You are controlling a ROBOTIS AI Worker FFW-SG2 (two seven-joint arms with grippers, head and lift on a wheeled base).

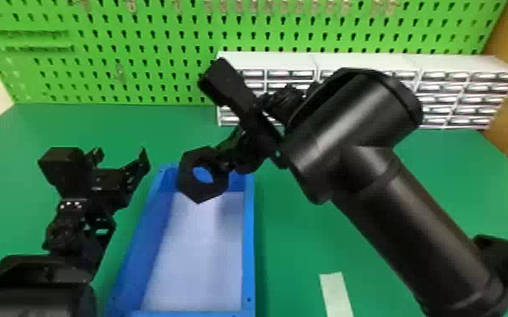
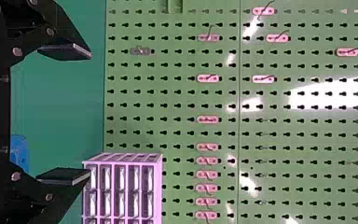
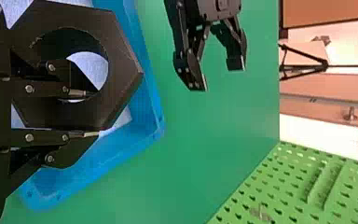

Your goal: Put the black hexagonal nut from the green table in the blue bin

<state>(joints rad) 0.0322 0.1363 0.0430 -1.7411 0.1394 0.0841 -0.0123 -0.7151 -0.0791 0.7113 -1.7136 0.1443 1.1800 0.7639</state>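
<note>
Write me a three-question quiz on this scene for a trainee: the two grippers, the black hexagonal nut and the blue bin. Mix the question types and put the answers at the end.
1. True or false: the left gripper is open, with nothing between its fingers.

2. Which one holds the black hexagonal nut?
A) the left gripper
B) the right gripper
C) neither

3. Fill in the blank: the nut is held above the blue bin, with one finger of the gripper in the nut's ____ and the other against its outside.

Key: 1. True; 2. B; 3. hole
</note>
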